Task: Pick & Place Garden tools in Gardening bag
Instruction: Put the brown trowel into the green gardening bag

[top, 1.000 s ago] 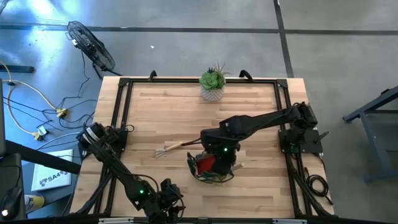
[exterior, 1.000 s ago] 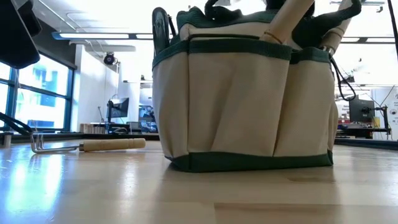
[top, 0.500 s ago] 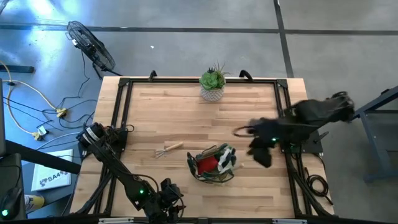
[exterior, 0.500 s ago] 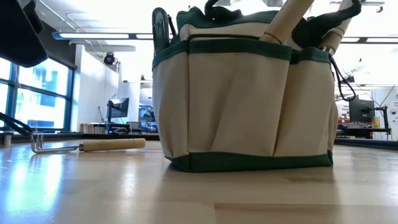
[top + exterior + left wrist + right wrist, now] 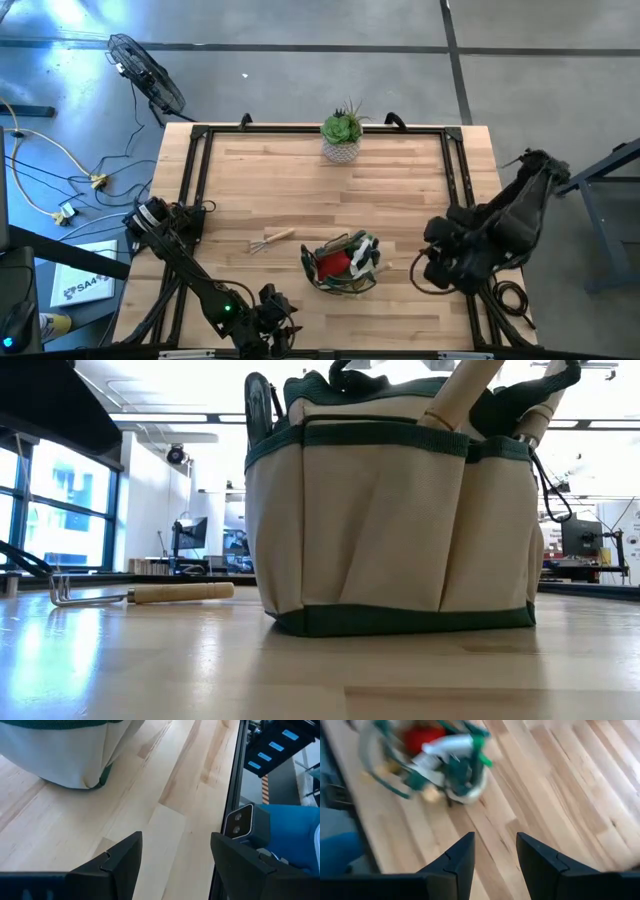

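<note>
Two arms sit at the wooden table (image 5: 300,180). On its near middle stands the gardening bag (image 5: 342,264) (red cone (image 5: 331,262) and wooden handles poking out). One rake (image 5: 270,240) lies flat just left of it, apart. Right gripper (image 5: 432,262), fingers spread and empty, hangs right of the bag; left gripper (image 5: 172,857), also spread, waits at the near edge.

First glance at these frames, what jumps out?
The gardening bag near the table's front middle, packed with a red piece, a green-and-white piece and wooden handles sticking out the top. One rake lies alone on the table to the bag's left. The right gripper, open and empty, is at the table's right edge; the left gripper, open, waits at the front edge.
</note>
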{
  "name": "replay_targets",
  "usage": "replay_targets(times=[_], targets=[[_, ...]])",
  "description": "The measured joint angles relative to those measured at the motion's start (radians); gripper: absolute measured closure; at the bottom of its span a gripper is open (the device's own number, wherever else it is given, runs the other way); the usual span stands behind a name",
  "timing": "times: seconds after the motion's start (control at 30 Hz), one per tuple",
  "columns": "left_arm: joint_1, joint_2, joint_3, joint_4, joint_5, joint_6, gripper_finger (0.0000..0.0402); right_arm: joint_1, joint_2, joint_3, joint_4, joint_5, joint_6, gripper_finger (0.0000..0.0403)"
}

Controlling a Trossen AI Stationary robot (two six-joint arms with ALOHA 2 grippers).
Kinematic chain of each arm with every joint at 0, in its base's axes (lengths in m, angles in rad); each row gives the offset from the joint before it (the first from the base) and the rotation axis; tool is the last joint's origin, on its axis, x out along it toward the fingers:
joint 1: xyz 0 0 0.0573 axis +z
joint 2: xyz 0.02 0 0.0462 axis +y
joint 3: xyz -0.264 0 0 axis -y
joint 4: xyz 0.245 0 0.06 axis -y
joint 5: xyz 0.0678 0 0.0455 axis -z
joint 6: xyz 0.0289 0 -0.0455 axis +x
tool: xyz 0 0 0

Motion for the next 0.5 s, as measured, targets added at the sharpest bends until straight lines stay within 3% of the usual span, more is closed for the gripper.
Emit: replay_targets(times=[0.27,0.37,0.5], targets=[[0.0,0.0,0.0,0.0,0.0,-0.009,0.0172,0.0,-0.001,-0.271,0.211,-0.041,0.077,0.0268],[0.0,0.0,0.0,0.0,0.0,-0.009,0.0172,-0.033,-0.001,-0.32,0.33,-0.055,0.022,0.0268],[0.0,0.0,0.0,0.0,0.0,-0.012,0.0172,-0.082,-0.001,-0.329,0.475,0.007,-0.109,0.0268]])
